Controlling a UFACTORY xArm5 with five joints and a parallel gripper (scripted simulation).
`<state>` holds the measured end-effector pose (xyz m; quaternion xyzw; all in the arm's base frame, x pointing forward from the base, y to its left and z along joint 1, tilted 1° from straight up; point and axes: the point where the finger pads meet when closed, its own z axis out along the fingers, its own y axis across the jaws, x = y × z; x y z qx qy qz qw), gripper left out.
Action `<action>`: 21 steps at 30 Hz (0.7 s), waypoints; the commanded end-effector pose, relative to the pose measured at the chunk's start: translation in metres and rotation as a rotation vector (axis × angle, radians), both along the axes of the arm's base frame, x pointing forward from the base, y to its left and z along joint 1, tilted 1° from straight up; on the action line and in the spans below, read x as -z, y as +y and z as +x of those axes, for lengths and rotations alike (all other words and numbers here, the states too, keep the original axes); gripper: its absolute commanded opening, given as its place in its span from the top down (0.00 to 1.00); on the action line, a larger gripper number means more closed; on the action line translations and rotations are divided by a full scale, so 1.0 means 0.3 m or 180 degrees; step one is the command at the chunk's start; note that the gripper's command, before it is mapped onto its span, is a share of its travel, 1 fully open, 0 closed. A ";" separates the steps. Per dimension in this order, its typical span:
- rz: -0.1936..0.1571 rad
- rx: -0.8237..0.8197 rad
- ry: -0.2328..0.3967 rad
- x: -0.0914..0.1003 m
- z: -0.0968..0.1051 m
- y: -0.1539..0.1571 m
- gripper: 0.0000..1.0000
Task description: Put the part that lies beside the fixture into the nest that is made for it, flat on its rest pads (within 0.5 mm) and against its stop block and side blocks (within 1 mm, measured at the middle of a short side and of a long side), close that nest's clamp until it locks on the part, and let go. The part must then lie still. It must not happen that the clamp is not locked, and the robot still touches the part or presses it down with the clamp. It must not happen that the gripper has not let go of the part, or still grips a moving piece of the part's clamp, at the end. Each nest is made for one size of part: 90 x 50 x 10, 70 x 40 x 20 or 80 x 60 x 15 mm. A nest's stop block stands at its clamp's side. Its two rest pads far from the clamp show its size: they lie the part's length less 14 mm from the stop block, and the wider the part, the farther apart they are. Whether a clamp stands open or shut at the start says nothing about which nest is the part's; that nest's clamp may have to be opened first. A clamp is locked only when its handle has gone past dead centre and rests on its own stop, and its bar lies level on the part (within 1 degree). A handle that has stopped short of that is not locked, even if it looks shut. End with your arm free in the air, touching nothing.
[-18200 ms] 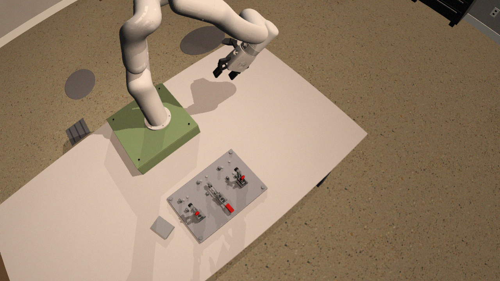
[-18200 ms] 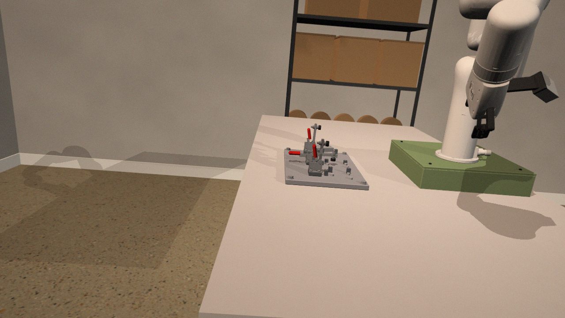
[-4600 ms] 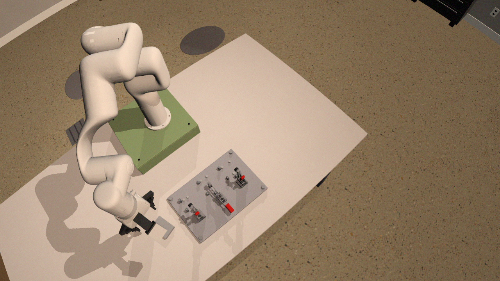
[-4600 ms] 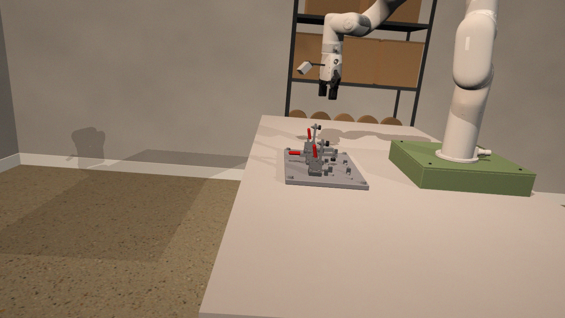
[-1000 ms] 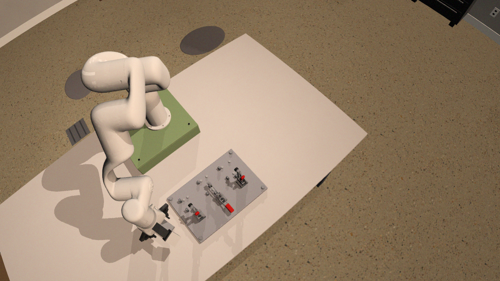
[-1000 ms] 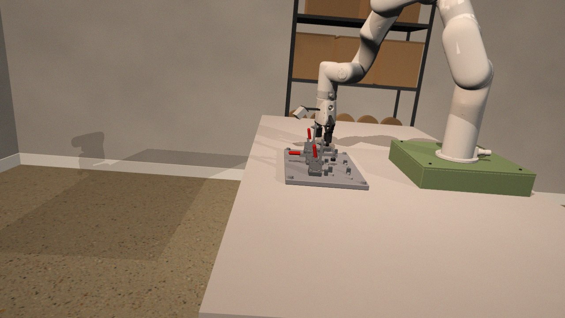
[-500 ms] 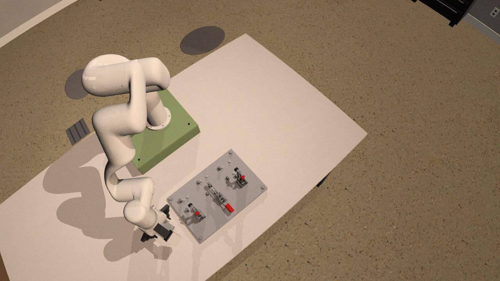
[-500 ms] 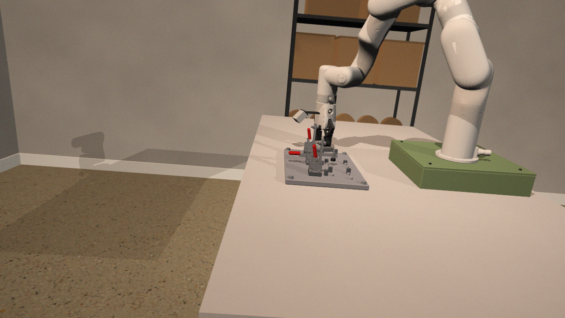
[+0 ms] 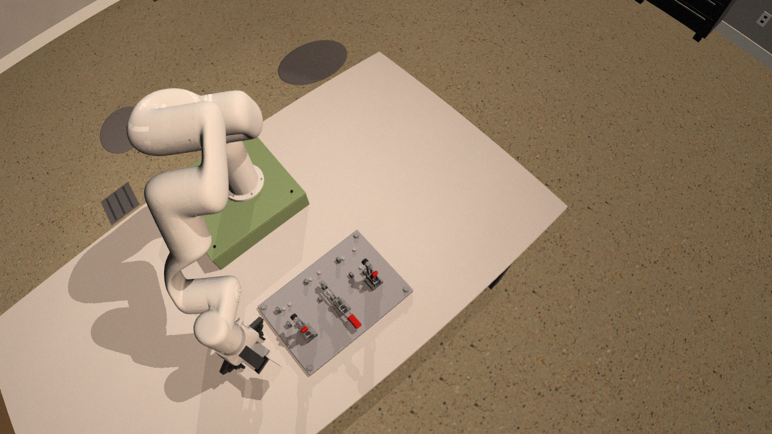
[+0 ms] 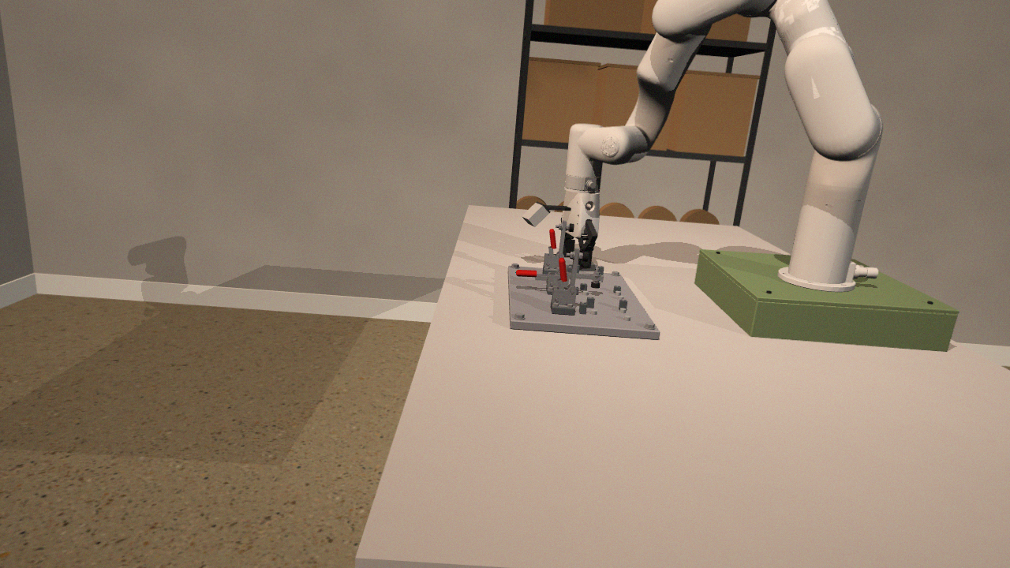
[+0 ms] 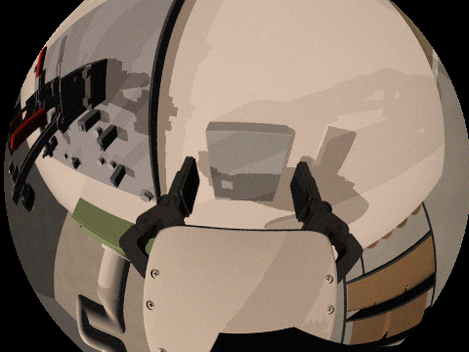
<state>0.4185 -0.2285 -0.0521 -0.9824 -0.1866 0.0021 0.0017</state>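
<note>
The part (image 11: 250, 144), a plain grey block, lies flat on the table just beside the grey fixture plate (image 9: 330, 345) (image 10: 565, 326) (image 11: 124, 26). My gripper (image 9: 243, 348) (image 10: 578, 252) (image 11: 246, 170) is open and empty, low over the part, with one finger on each side of it. In the top and exterior views the part is hidden by the gripper and the clamps. The plate carries three nests with red-handled clamps. The near-gripper clamp handle (image 9: 304, 328) (image 10: 552, 238) and the far one (image 9: 375, 275) (image 10: 562, 268) stand up. The middle handle (image 9: 353, 320) (image 10: 525, 272) lies level.
The arm's green base (image 9: 259, 216) (image 10: 826, 311) stands on the table behind the plate. The table's edge runs close past the plate's outer side. A rack with cardboard boxes (image 10: 635, 91) stands behind the table.
</note>
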 end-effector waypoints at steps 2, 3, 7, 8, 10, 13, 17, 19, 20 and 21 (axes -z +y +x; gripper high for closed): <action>-0.0006 0.0000 -0.0010 -0.003 0.004 -0.002 0.00; -0.0006 0.0000 -0.0010 -0.003 0.004 -0.002 0.00; -0.0006 0.0000 -0.0010 -0.003 0.004 -0.002 0.00; -0.0006 0.0000 -0.0010 -0.003 0.004 -0.002 0.00; -0.0006 0.0000 -0.0010 -0.003 0.004 -0.002 0.00; -0.0006 0.0000 -0.0010 -0.003 0.004 -0.002 1.00; -0.0006 0.0000 -0.0010 -0.003 0.004 -0.002 1.00; -0.0006 0.0000 -0.0010 -0.003 0.004 -0.002 1.00; -0.0006 0.0000 -0.0010 -0.003 0.004 -0.002 1.00; -0.0006 0.0000 -0.0010 -0.003 0.004 -0.002 1.00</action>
